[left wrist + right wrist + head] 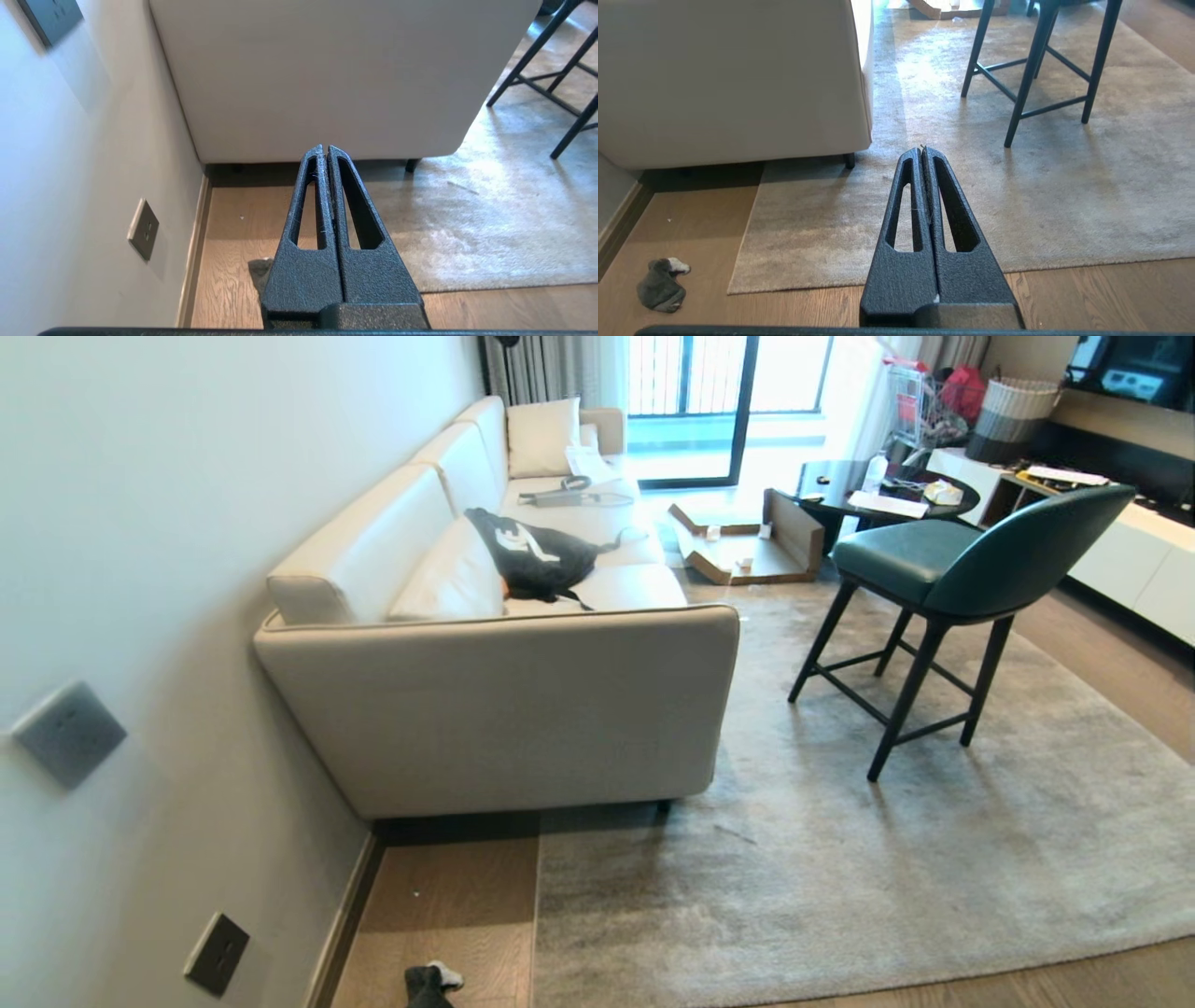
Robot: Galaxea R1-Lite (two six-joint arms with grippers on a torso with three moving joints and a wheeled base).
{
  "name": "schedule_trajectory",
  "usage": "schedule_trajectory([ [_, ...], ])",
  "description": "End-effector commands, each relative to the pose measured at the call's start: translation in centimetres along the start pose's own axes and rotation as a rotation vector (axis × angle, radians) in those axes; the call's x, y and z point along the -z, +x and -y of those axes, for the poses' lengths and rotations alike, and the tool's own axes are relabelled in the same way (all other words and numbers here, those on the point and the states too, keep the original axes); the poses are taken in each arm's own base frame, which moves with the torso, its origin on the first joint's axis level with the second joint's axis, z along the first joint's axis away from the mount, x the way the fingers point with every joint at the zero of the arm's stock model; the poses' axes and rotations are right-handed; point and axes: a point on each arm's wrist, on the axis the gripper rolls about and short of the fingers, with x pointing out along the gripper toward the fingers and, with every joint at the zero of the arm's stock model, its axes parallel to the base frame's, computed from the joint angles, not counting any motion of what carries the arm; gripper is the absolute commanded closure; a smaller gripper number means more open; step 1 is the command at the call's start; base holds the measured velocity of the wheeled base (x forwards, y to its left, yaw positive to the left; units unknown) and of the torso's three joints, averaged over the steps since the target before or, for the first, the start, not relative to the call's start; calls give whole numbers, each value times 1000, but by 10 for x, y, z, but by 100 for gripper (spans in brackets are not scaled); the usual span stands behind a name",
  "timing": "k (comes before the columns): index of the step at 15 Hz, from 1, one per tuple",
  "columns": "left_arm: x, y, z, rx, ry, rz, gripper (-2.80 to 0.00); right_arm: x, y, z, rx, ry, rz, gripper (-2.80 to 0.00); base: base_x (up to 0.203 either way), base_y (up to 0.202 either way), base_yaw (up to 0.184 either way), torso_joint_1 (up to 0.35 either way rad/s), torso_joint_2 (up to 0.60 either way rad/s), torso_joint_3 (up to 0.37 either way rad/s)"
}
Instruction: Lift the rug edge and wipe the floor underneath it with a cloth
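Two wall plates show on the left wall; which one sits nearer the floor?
The dark plate just above the skirting, close to the cloth. The grey plate sits higher, level with the sofa side.

You have a cream sofa (523, 700) standing against the wall (140, 523), with a black bag (532, 555) and a white cushion (541, 434) on its seat. A green chair (943, 569) on dark legs stands to its right. Beyond it you see flattened cardboard (747, 546) beside a dark round table (840, 485). Two wall plates (67, 733) sit on the wall, a grey one high, a dark one low.
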Motion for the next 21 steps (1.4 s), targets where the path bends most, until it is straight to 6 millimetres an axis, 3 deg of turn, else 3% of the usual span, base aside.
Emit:
schedule_trajectory([
  [1, 0, 0, 0, 0, -2, 1, 0, 0, 0, 0, -1, 0, 0, 0, 0, 0, 0, 56, -465, -387],
  [21, 0, 0, 0, 0, -2, 0, 0, 0, 0, 0, -1, 0, 0, 0, 0, 0, 0, 171, -527, -359],
])
